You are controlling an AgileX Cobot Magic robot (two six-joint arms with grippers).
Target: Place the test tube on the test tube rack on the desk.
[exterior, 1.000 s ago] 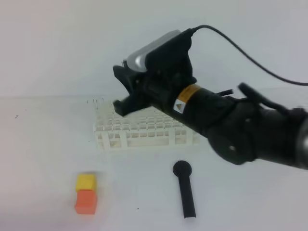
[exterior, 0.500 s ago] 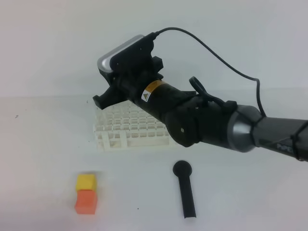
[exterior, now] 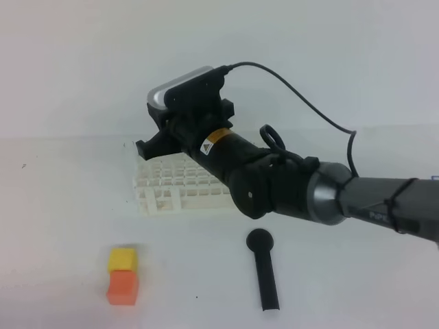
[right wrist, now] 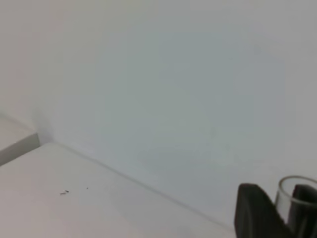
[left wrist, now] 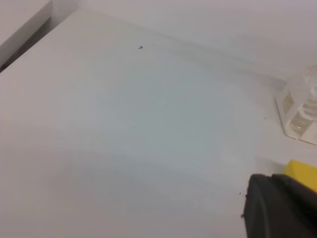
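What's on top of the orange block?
Nothing; a yellow block sits on the desk just behind the orange block, touching it. Whatever lies under the pair on the desk is covered, so it can't be seen.

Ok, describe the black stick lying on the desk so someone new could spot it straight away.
Start at the white test tube rack on the desk and come toward the camera, past the right arm. The black stick lies flat there, its round head toward the rack. The yellow block and orange block further left are small, bright cubes; it is long and dark.

A yellow block (exterior: 122, 259) sits behind an orange block (exterior: 123, 287) at lower left; a black stick (exterior: 263, 268) lies at lower centre.
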